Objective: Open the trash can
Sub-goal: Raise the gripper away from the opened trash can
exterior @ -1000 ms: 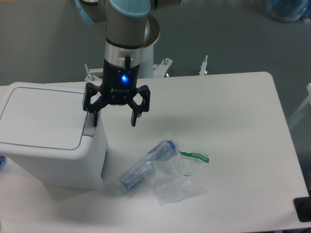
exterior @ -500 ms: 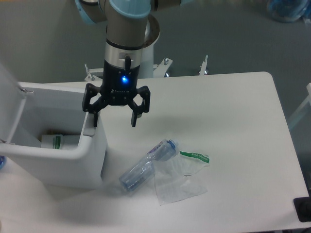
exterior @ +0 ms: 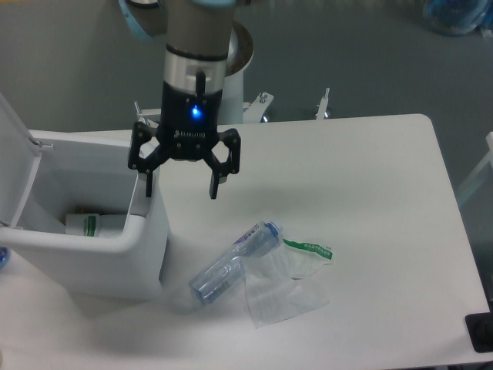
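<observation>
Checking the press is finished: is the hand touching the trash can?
Cannot tell. In the fixed camera view, one finger of the open hand overlaps the rim of the trash can, whose lid stands open; neither contact nor gap shows plainly.

The boxy white trash can point(exterior: 115, 254) stands upright at the surface's point(exterior: 370, 200) left edge, its lid point(exterior: 14, 166) swung up and interior exposed.

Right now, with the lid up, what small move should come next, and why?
Probably lift the gripper straight up and clear. The trash can already stands open, its lid swung up at the left, and the gripper, open, holds nothing beside the rim.
</observation>
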